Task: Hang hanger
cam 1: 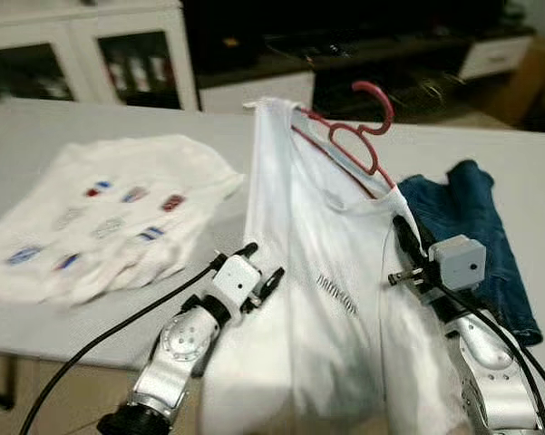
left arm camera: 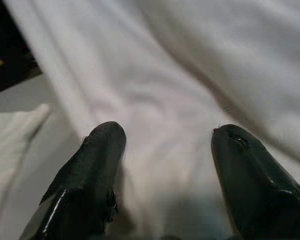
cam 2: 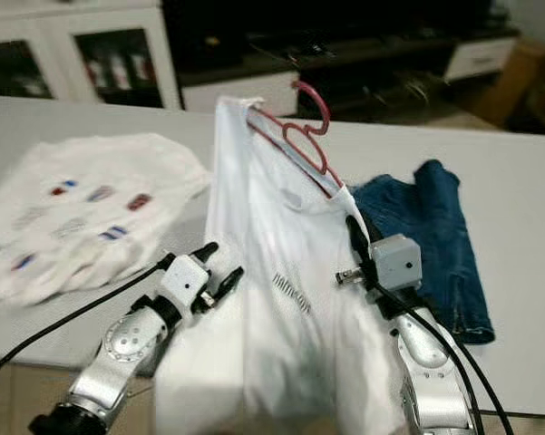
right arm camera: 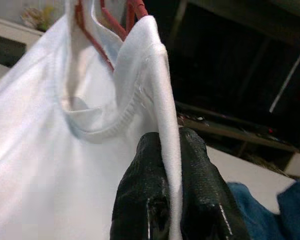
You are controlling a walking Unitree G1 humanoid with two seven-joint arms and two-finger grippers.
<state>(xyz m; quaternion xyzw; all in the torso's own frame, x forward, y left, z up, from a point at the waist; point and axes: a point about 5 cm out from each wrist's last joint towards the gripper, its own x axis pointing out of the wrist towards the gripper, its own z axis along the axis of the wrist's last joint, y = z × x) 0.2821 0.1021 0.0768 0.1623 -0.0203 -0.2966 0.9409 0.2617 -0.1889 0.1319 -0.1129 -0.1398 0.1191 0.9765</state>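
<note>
Above the pale grey table [cam 1: 526, 163], the red plastic hanger [cam 1: 358, 136] rides tilted inside the neck of the white cotton T-shirt with small dark lettering [cam 1: 326, 299], its hook free in the air and its lower arm buried under the shirt's shoulder. My right gripper [right arm camera: 169, 150] is pinched closed on that shoulder's fabric just below the hanger's low end, so as far as I can see I am holding cloth, not plastic; I cannot tell whether the hanger's arm is also caught between the fingers [right arm camera: 199, 175].

That is my worry: if only cloth is clamped, the hanger could slide out of the neck as I lift or swing toward a rail, and the tilt makes it likelier. The hook could also turn away from wherever I aim it.

Beside the shirt's hanging body, on the side away from the hanger, my left gripper [cam 1: 258, 267] stands spread wide, close against the fabric and grasping nothing. It could snag a fold if I move carelessly.

Beyond that gripper lies a white shirt with small coloured patches [cam 1: 109, 217]; on the hanger's far side, folded blue denim [cam 1: 476, 236] rests flat.
</note>
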